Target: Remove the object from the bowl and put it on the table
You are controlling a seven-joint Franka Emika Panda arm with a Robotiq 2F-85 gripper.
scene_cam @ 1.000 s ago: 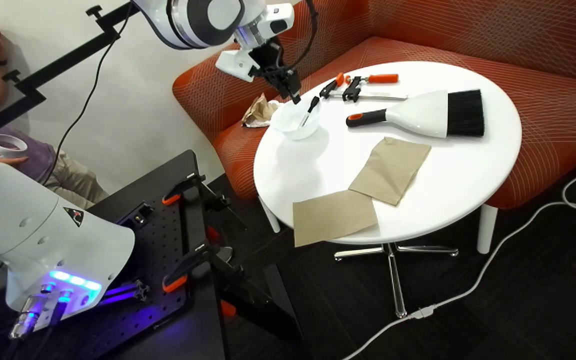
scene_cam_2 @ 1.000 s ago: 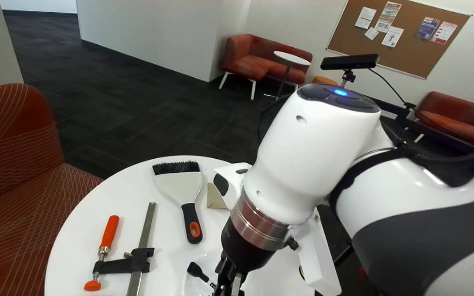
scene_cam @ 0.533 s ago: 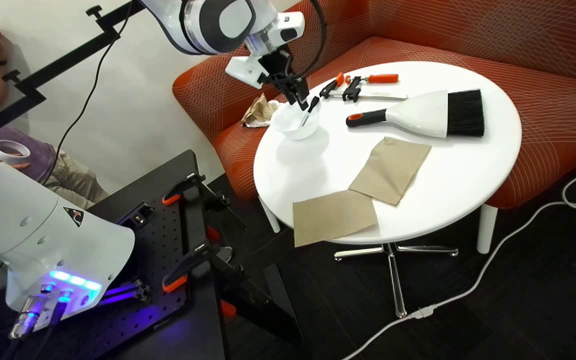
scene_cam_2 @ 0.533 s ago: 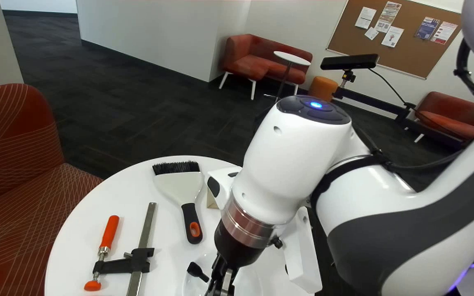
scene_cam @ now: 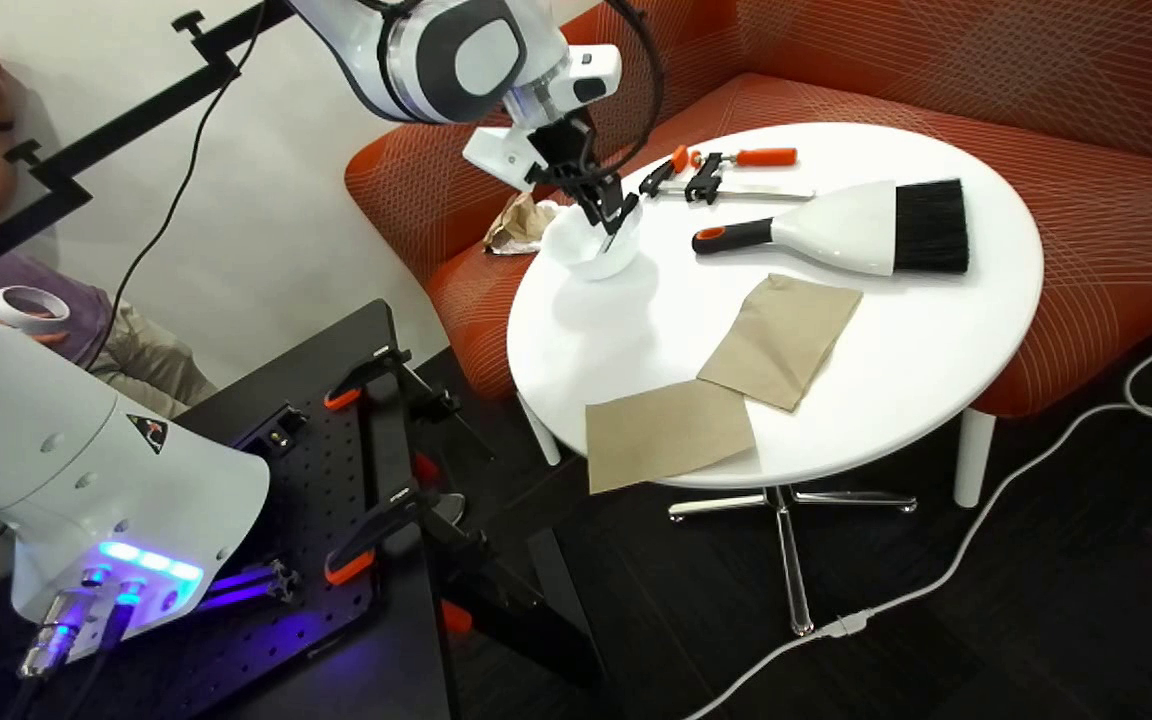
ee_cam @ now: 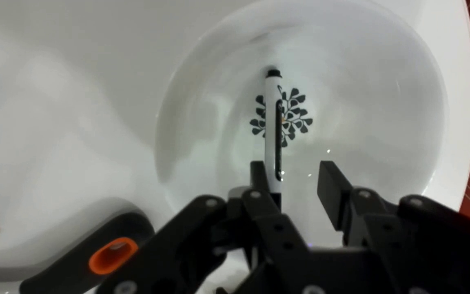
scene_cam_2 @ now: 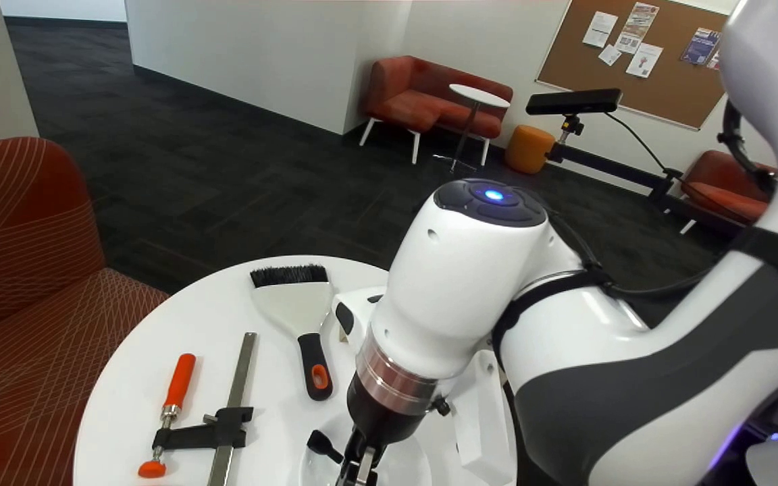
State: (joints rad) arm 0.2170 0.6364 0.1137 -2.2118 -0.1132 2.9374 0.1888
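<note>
A white marker with a black cap (ee_cam: 272, 130) lies in the white bowl (ee_cam: 365, 98). Its cap end (scene_cam: 628, 206) leans over the rim; the cap also shows in an exterior view (scene_cam_2: 321, 444). The bowl (scene_cam: 576, 262) stands near the edge of the round white table (scene_cam: 896, 350). My gripper (ee_cam: 293, 175) is open and low over the bowl, also in both exterior views (scene_cam: 604, 222) (scene_cam_2: 356, 479). In the wrist view the marker runs close beside the left finger's inner side, with its cap partly hidden by that finger. I cannot tell whether they touch.
A white brush with a black handle (scene_cam: 836, 230) and a bar clamp with an orange handle (scene_cam: 726, 180) lie near the bowl. Two tan paper squares (scene_cam: 781, 335) (scene_cam: 671, 430) lie on the table. A red-orange bench (scene_cam: 1116, 180) curves behind it, with crumpled paper (scene_cam: 518, 222) on it.
My gripper has moved down and toward the bowl, now beside the marker's cap end. The gripper was higher above the bowl before. The marker and bowl have not moved.
</note>
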